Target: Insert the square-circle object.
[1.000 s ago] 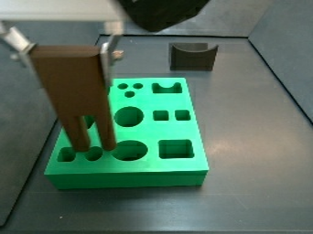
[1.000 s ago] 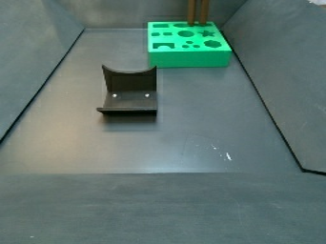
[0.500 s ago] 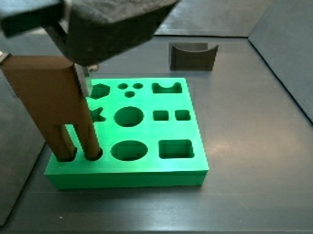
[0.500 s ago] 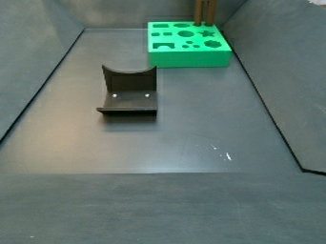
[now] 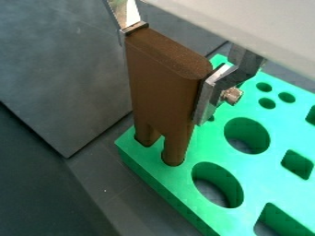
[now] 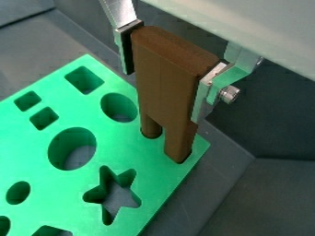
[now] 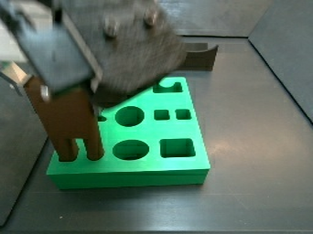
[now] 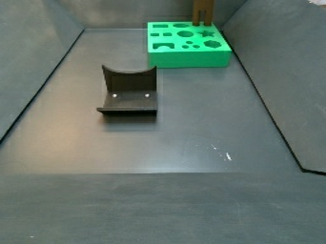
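Note:
My gripper [image 5: 172, 60] is shut on the square-circle object [image 5: 160, 88], a tall brown piece with one round and one square prong. Silver fingers [image 6: 212, 88] clamp its upper end in both wrist views. It stands upright at the corner of the green board [image 7: 159, 169], and its prongs [image 6: 167, 138] reach down into the two holes there. In a side view the object [image 7: 68, 123] hangs under the gripper [image 7: 61, 91] at the board's near left corner. In a side view the board [image 8: 192, 57] lies far back, with the brown object at its far right corner and the gripper out of view.
The dark fixture [image 8: 128, 91] stands on the grey floor apart from the board; it is partly hidden behind the arm in a side view [image 7: 202, 57]. The board has several other shaped holes, among them a star [image 6: 113, 192]. Dark walls ring the floor.
The gripper with the brown object has shifted towards the board's corner and come down; the prongs now sit lower in the holes. The arm covers more of a side view.

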